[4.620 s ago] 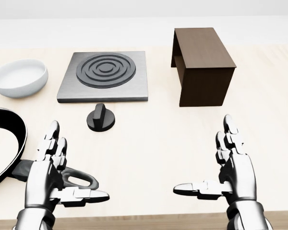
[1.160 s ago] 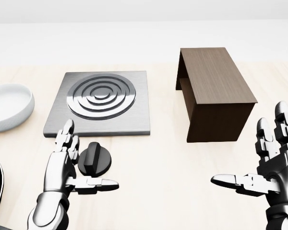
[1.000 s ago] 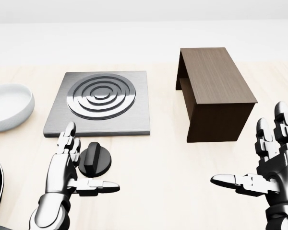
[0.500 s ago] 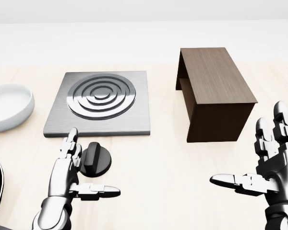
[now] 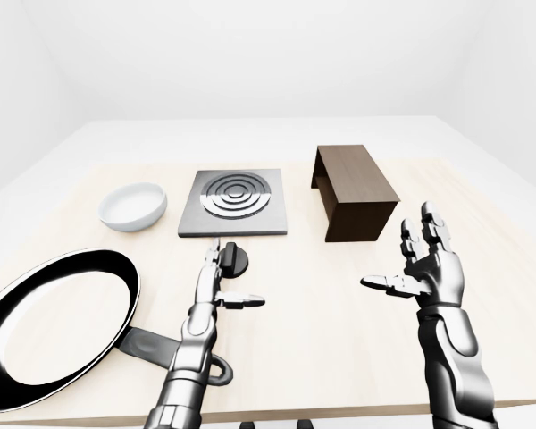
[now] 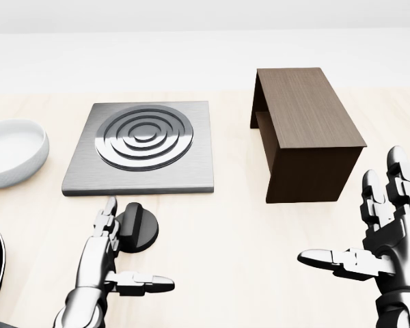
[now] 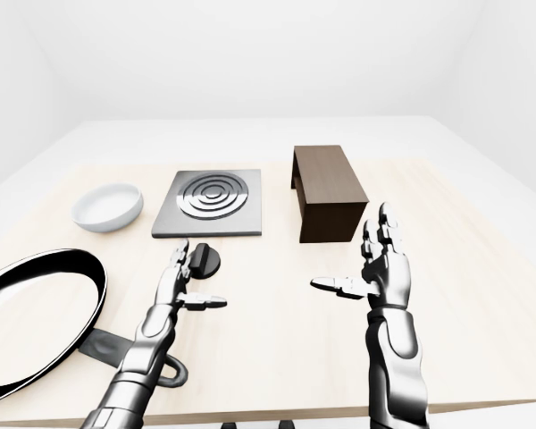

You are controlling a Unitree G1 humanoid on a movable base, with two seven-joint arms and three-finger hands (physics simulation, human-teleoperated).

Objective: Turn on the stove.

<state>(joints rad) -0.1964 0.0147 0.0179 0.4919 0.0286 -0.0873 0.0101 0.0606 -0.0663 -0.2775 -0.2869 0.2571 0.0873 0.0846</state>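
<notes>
The stove [image 6: 143, 147] is a grey square plate with a dark ringed burner, upper left of centre in the head view. Its black round knob [image 6: 138, 229] with a raised bar sits on the table just below the plate. My left hand [image 6: 119, 256] is open, fingers extended just left of the knob, thumb pointing right below it; whether the fingers touch the knob I cannot tell. My right hand [image 6: 359, 236] is open and empty at the lower right, palm facing left.
A dark brown wooden box [image 6: 304, 133] stands right of the stove. A white bowl [image 6: 10, 152] sits at the left. A black frying pan [image 5: 54, 322] lies at the lower left in the left-eye view, its handle beside my left arm.
The camera moved closer to the stove early on. Over the last second my left hand has edged right and lower beside the knob. The right hand has barely moved.
</notes>
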